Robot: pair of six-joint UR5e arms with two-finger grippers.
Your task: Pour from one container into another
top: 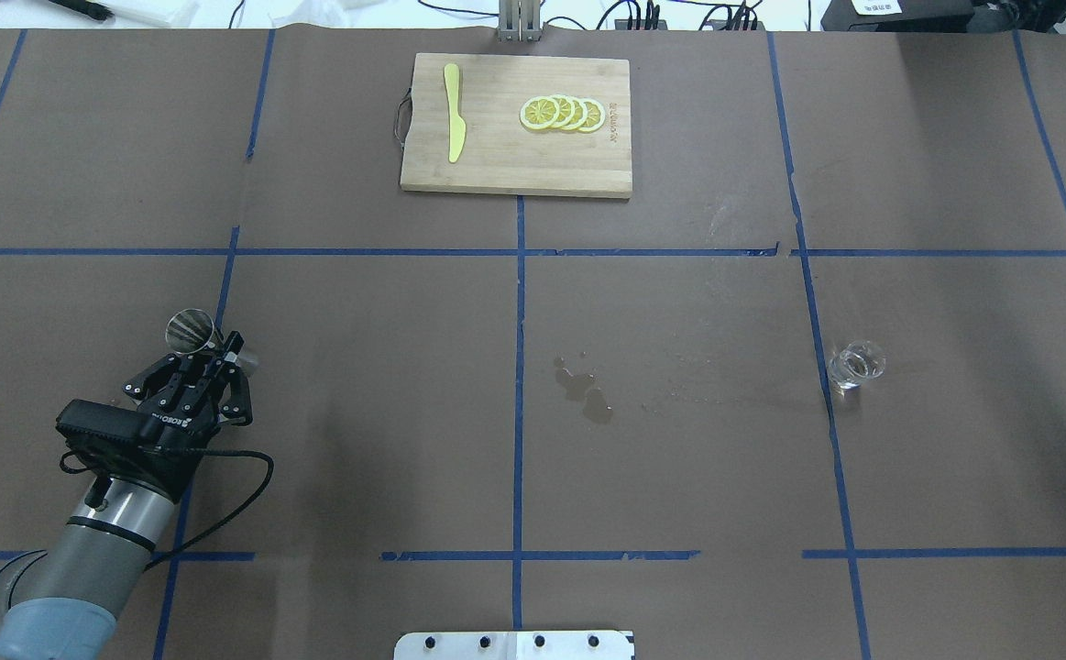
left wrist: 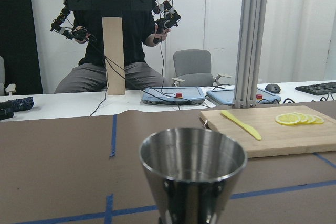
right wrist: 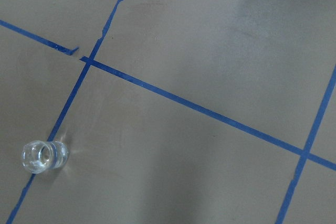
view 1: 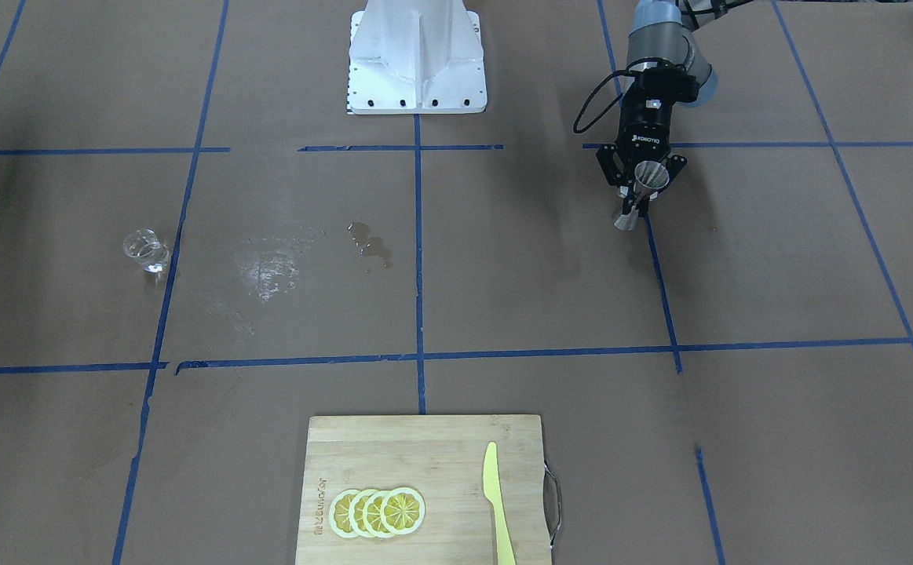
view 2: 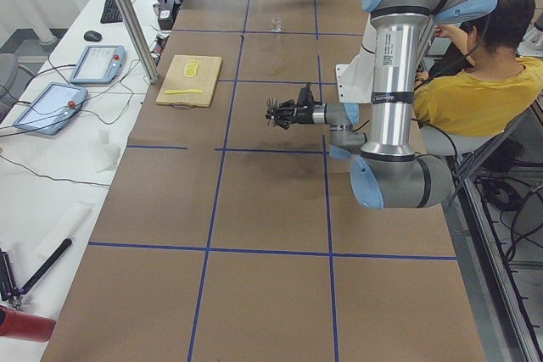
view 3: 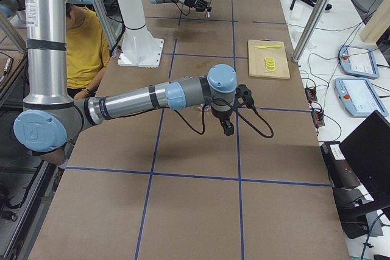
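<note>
The steel jigger (view 1: 649,176) is on my left side of the table with my left gripper (view 1: 638,196) shut on its narrow waist; its open cone fills the bottom of the left wrist view (left wrist: 193,174). In the overhead view the jigger (top: 190,331) pokes out beyond the gripper (top: 219,356). The clear glass cup (top: 855,364) stands alone on the opposite side by a blue tape line, also showing in the front view (view 1: 146,249) and the right wrist view (right wrist: 44,156). My right gripper (view 3: 227,128) shows only in the exterior right view, hanging over the table; it is open and empty.
A bamboo cutting board (top: 496,156) with lemon slices (top: 562,114) and a yellow knife (top: 453,112) lies at the far middle edge. A wet spill (top: 585,400) marks the table's centre. The white robot base (view 1: 417,59) stands mid-rear. A seated person (view 2: 479,82) is beside the robot.
</note>
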